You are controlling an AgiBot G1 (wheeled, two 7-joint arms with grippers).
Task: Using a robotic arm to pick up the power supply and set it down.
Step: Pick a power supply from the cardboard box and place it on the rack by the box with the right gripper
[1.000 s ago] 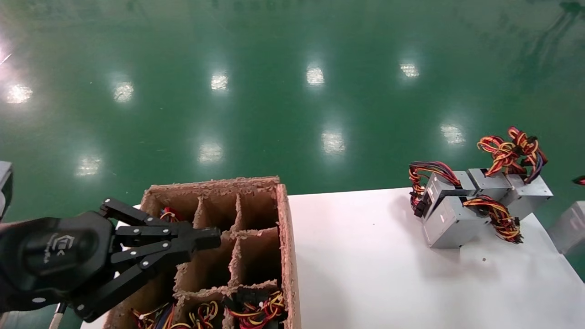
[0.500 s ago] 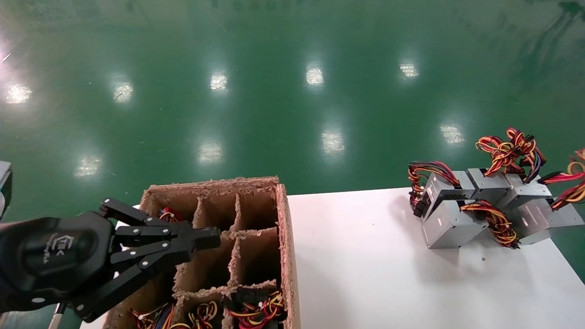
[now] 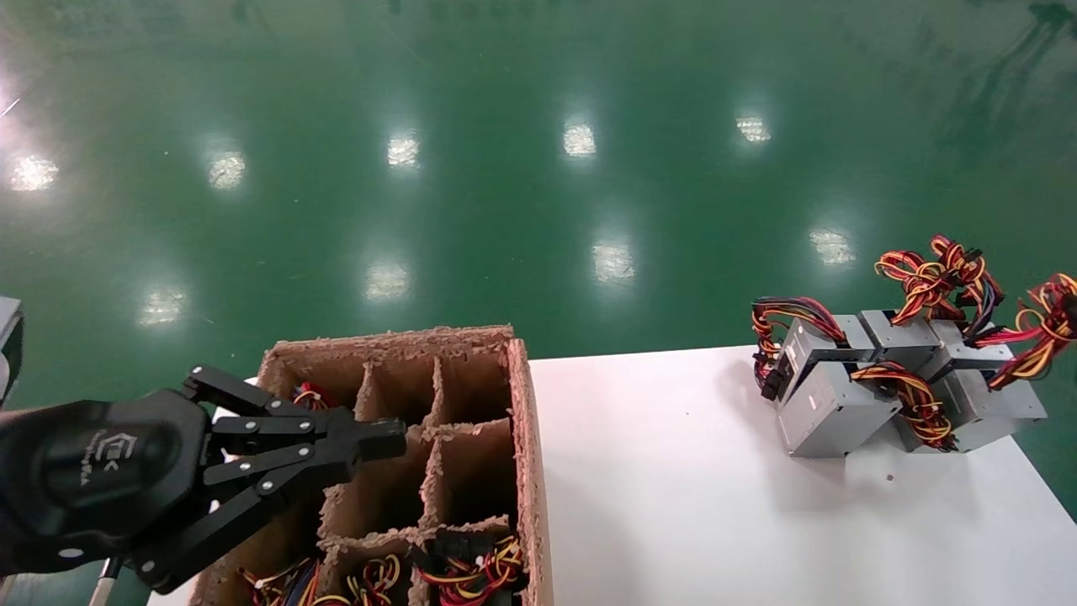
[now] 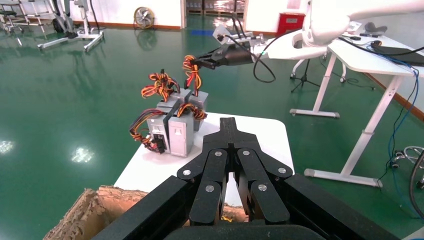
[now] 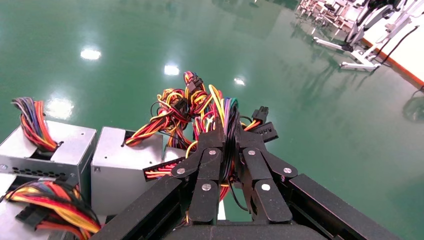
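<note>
Power supply (image 3: 980,404) sits at the tabletop's (image 3: 673,480) far right edge; the right gripper (image 5: 225,145) pinches its wires. Left gripper (image 3: 370,442), fingers together, hovers over the cardboard box (image 3: 526,438).

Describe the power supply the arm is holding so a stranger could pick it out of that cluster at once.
Find the white table and the cluster of grey boxes at its far right corner. The power supply is the outermost box, at the table's right edge. Unlike its neighbours, its wire bundle is pinched in the right gripper.
</note>
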